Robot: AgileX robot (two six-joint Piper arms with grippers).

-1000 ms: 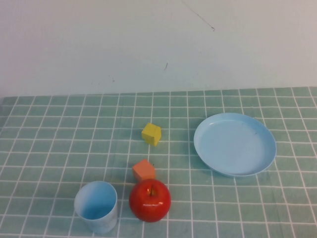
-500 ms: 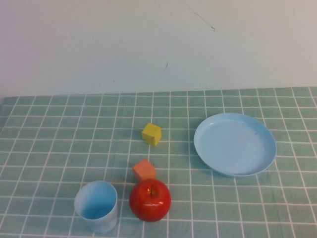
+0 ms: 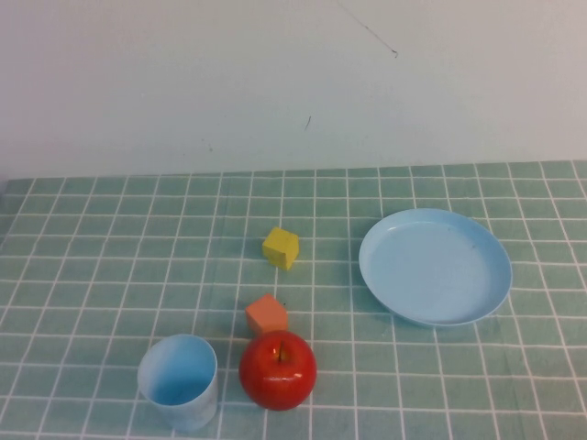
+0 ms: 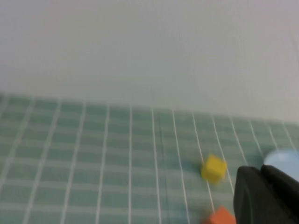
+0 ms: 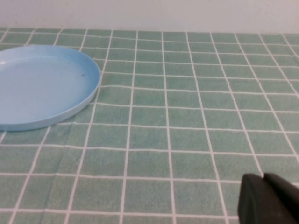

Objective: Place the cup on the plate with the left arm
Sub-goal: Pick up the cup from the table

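The light-blue cup [image 3: 178, 381] stands upright at the table's front left, right beside a red apple [image 3: 278, 369]. The light-blue plate [image 3: 435, 266] lies empty at the right middle; it also shows in the right wrist view [image 5: 37, 88], and a sliver of it shows in the left wrist view [image 4: 282, 161]. Neither arm shows in the high view. My left gripper [image 4: 261, 175] shows only in its wrist view, black fingers together and empty, held above the table; the cup is out of that view. My right gripper [image 5: 264, 179] is shut and empty over bare cloth, to the plate's right.
An orange cube [image 3: 266, 314] touches the apple's far side, and a yellow cube [image 3: 281, 247] lies further back; both show in the left wrist view, yellow cube [image 4: 214, 168] and orange cube [image 4: 219, 217]. A green checked cloth [image 3: 110, 275] covers the table before a white wall.
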